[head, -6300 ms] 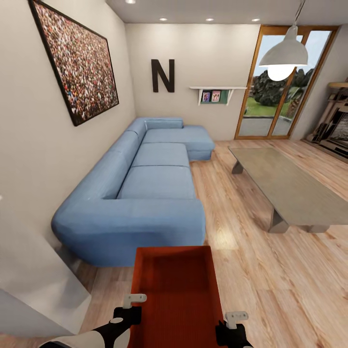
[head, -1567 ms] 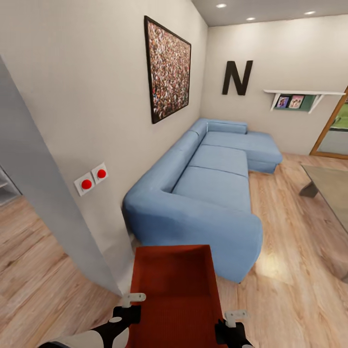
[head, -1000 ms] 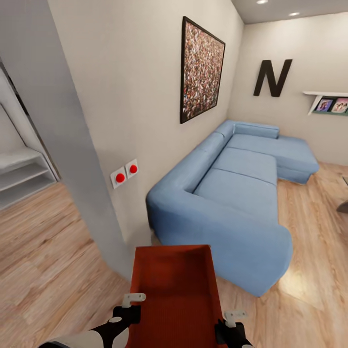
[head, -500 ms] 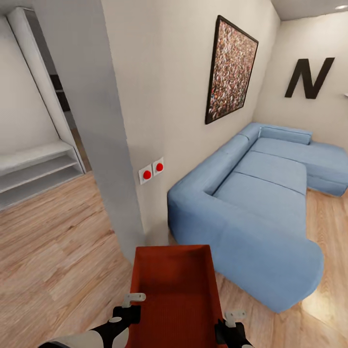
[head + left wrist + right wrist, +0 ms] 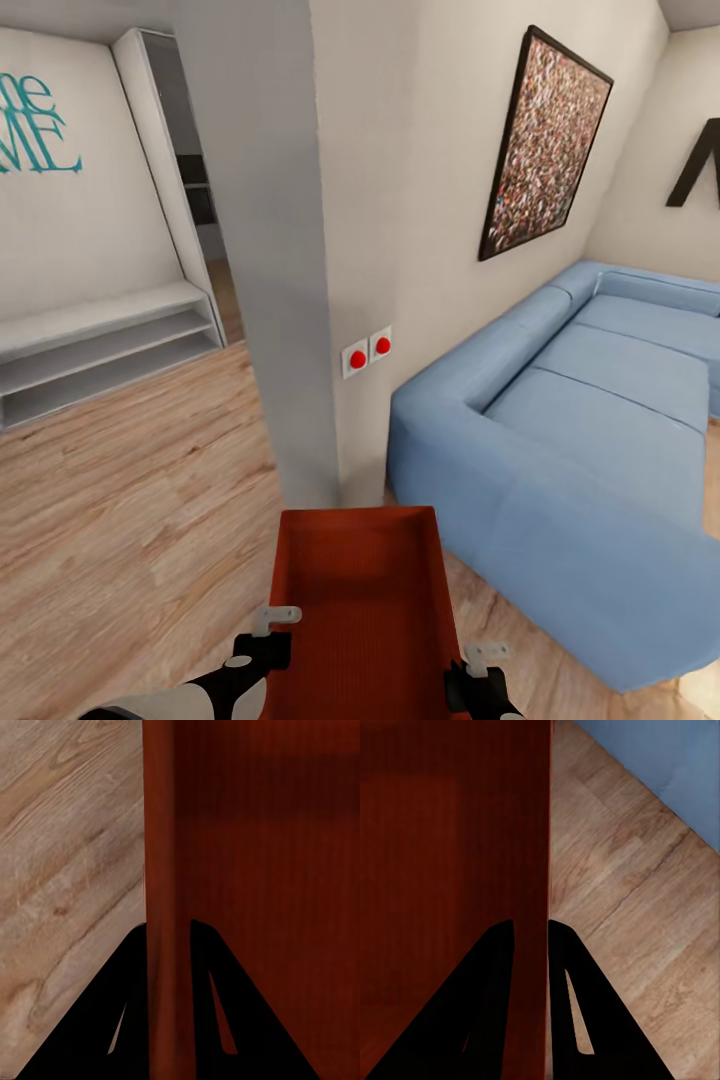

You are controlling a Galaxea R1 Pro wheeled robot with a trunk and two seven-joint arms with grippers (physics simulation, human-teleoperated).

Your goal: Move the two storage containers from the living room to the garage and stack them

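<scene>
The robot holds one orange-red storage container (image 5: 360,610) in front of its trunk, above the wood-plank floor (image 5: 130,520). The left gripper (image 5: 166,934) has its fingers clamped on the container's left wall, one finger on each side of it. The right gripper (image 5: 531,931) is clamped in the same way on the right wall. Ahead stands a grey wall corner (image 5: 270,300) with two red switches (image 5: 368,352); the blue sofa (image 5: 570,430) is at the right, a white shelf unit (image 5: 100,345) at the left.
</scene>
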